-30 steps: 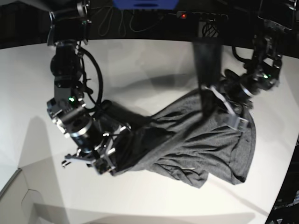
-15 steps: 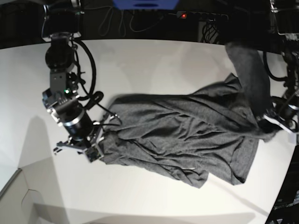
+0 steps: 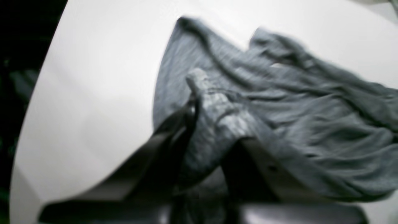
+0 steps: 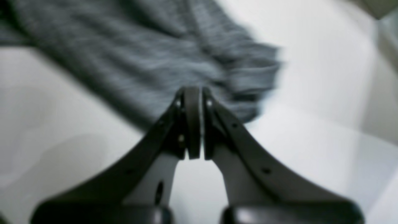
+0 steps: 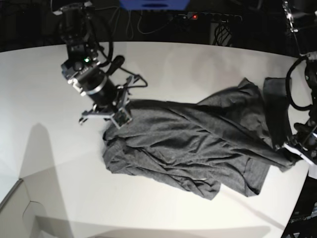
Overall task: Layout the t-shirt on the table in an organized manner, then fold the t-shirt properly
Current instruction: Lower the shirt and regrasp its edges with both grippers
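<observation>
**Shirt spread across surface, one end still gripped**

T-shirt (image 5: 193,148) lies wrinkled across middle of white surface (image 5: 163,64), far end bunched at the edge. Left end effector (image 3: 199,93) clamped tight on a fold of shirt, cloth pulled up btwn jaws. Right end effector (image 4: 192,121) w/ jaws nearly together, nothing btwn them, just off shirt's other end.

T-shirt (image 5: 193,148) sprawls mid-table (image 5: 158,64); bare top all around; arms flank both ends.
</observation>
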Robot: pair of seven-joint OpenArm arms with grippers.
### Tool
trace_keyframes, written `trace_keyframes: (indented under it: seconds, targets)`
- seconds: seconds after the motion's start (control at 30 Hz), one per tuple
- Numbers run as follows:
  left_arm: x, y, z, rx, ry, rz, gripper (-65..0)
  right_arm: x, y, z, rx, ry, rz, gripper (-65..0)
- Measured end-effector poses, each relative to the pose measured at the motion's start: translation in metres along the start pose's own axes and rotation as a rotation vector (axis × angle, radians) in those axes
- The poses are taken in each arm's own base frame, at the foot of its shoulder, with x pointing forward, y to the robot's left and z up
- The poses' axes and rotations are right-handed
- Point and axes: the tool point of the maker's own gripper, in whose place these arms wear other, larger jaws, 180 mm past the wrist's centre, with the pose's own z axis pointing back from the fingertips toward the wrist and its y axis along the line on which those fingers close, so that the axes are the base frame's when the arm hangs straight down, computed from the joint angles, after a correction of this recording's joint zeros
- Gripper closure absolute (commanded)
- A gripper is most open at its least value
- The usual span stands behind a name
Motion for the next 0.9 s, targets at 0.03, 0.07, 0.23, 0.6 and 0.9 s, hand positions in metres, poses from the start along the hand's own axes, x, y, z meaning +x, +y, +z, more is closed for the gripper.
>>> trace_keyframes:
  seconds: [0.03, 0.07, 0.23, 0.6, 0.9]
  targets:
    - [0.008, -0.003, 0.002, -0.008, -0.025, -0.008, 0.0, -0.006, 0.008, -0.001, 0.019, 0.015, -0.001, -11.4]
    - [0.014, -0.004, 0.004, -0.009, -0.04, -0.018, 0.0, -0.011, 0.016, -0.002, 0.04, 0.026, -0.002, -14.0]
    - [0.042, -0.016, 0.002, -0.036, -0.113, -0.012, 0.0, -0.036, 0.028, -0.013, 0.08, 0.092, -0.013, -26.7]
    - [0.009, -0.031, -0.027, -0.074, -0.056, 0.139, 0.0, -0.039, 0.024, -0.043, 0.095, 0.12, -0.03, -43.6]
    - [-0.022, -0.031, -0.025, -0.071, 0.006, 0.153, 0.0, -0.043, 0.032, -0.054, 0.121, 0.063, -0.055, -42.9]
